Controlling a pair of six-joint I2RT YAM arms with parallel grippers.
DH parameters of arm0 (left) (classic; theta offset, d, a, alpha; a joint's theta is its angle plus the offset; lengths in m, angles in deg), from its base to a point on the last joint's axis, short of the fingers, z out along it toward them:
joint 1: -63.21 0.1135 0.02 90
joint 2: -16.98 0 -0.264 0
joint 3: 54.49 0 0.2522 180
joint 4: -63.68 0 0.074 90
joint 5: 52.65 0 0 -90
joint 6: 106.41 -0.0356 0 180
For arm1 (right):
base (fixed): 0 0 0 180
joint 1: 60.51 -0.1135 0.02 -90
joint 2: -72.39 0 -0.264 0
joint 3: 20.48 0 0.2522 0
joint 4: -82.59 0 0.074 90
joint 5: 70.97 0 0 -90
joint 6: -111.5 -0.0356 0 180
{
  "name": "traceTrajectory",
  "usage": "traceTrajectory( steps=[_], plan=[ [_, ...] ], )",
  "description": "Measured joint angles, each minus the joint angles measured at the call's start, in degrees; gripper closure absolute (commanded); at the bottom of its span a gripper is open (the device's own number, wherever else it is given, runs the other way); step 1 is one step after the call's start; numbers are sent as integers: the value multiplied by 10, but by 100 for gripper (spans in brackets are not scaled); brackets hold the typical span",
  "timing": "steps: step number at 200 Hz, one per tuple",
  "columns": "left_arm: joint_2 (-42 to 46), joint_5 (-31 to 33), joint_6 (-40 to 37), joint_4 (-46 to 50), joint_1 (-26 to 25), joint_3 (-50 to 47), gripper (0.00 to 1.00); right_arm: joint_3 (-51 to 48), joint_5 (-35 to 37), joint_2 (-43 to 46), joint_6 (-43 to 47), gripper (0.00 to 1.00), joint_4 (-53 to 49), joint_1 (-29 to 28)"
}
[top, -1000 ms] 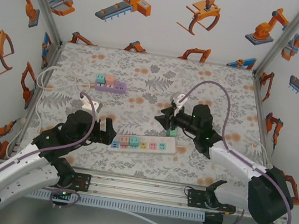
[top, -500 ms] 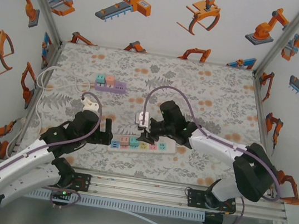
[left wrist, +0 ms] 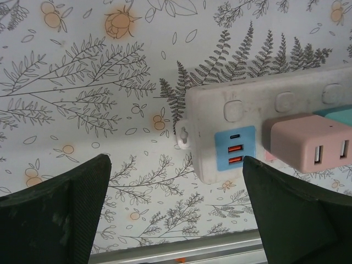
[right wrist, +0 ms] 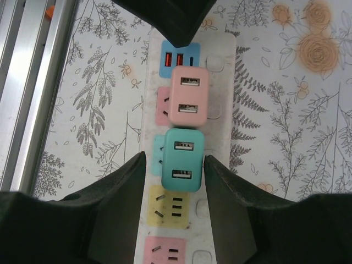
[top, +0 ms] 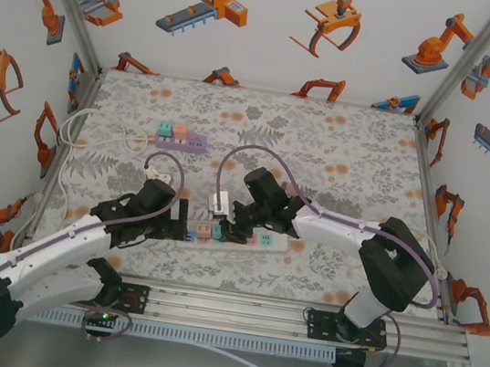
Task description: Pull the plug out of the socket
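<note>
The right gripper (right wrist: 175, 170) is straddling the teal plug (right wrist: 183, 159) at the centre of the right wrist frame, jaws open and not yet clamped, lining up a straight pull, while the left gripper (left wrist: 176, 165) is hovering open beside the end of the power strip (left wrist: 258, 99), probably to brace it

White power strip (right wrist: 219, 113), teal plug (right wrist: 183, 159), pink plug (right wrist: 188, 99), grey leaf-print table (right wrist: 275, 137) with orange flowers

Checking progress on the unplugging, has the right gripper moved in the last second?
Yes. The right gripper has shifted left along the white power strip, from near its right end to the teal plug, jaws either side of it.
</note>
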Motion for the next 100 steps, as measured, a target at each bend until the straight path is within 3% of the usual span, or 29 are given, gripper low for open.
traceTrajectory(
  steps=[42, 100],
  plan=[
    [-49, -12, 16, -17, 0, -1, 0, 3, 2, -6, 0, 59, -2, -1],
    [-72, -20, 33, -30, 0, -1, 5, 6, 7, -8, -1, 66, -1, -1]
  ],
)
